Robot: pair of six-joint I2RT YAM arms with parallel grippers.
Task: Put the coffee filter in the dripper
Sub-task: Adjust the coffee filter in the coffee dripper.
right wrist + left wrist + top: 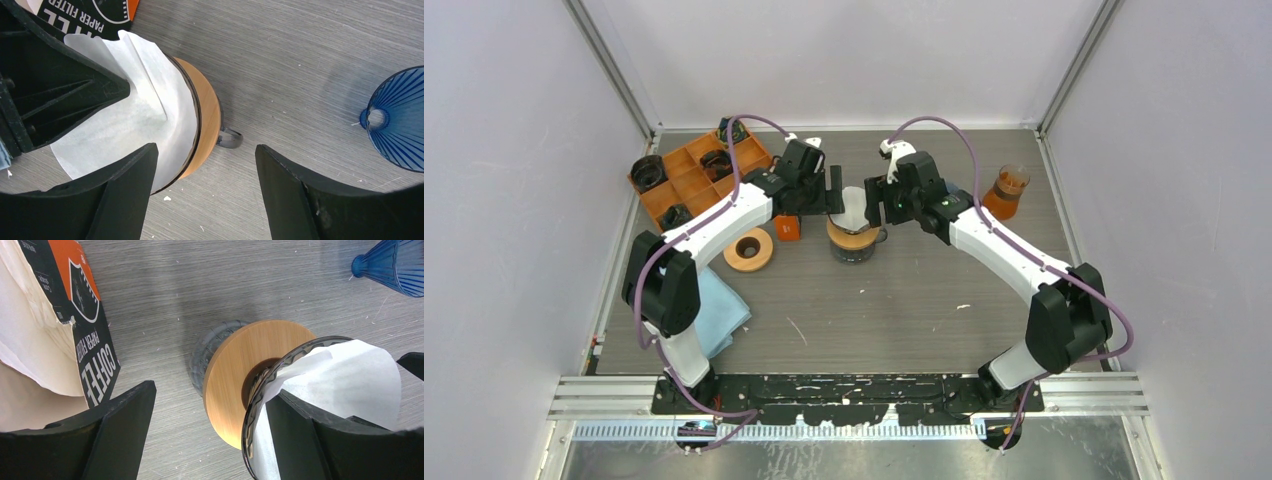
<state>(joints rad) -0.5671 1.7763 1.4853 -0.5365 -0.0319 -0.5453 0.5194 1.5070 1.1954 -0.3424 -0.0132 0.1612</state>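
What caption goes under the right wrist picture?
White coffee filter sitting in the wooden-collared dripper, open right end effector over it, blue cone beside.

White filter [135,120] in wood-collared dripper [207,117], prob. creased.

filter [125,120] white | dripper collar [235,375] wood-tan | cone [400,125] ribbed blue

We see the left gripper [212,395] spread wide, one finger in front of the white coffee filter [350,375], which sits in the dripper [235,370] with its wooden collar. A filter packet [85,325] lies at left and a blue ribbed cone [390,265] at upper right, on the grey table [200,280].
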